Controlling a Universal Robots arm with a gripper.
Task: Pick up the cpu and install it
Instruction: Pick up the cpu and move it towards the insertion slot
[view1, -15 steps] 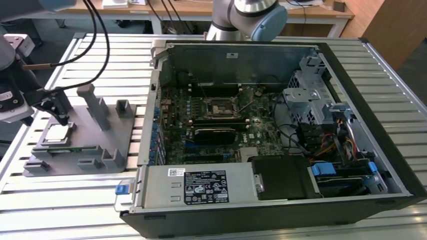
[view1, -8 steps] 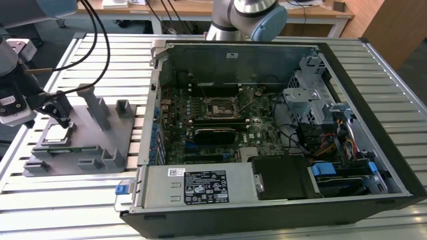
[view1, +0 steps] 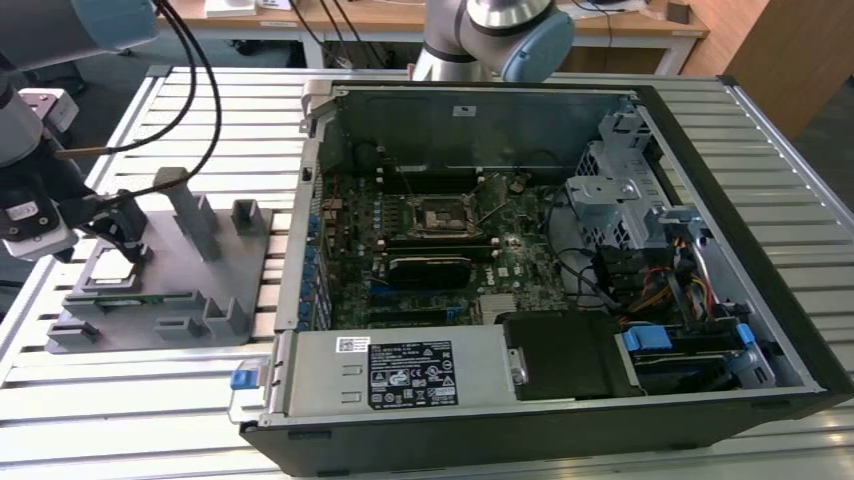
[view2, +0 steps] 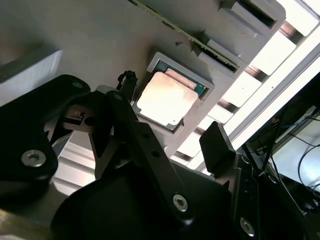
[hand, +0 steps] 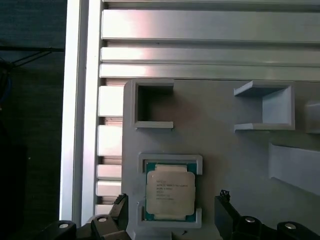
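The gripper (hand: 171, 204) is spread wide and holds nothing. Its fingers (hand: 120, 206) stand on either side of the cpu (hand: 170, 191), which lies flat between them in a square pocket of the grey fixture (hand: 220, 145). The fingertips seem clear of the chip, though the angle is poor.

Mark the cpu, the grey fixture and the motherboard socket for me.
cpu (hand: 170, 192), first wrist view, middle of its metal top.
grey fixture (hand: 220, 147), first wrist view, bare flat surface.
socket (view1: 437, 215), exterior view, its dark middle.
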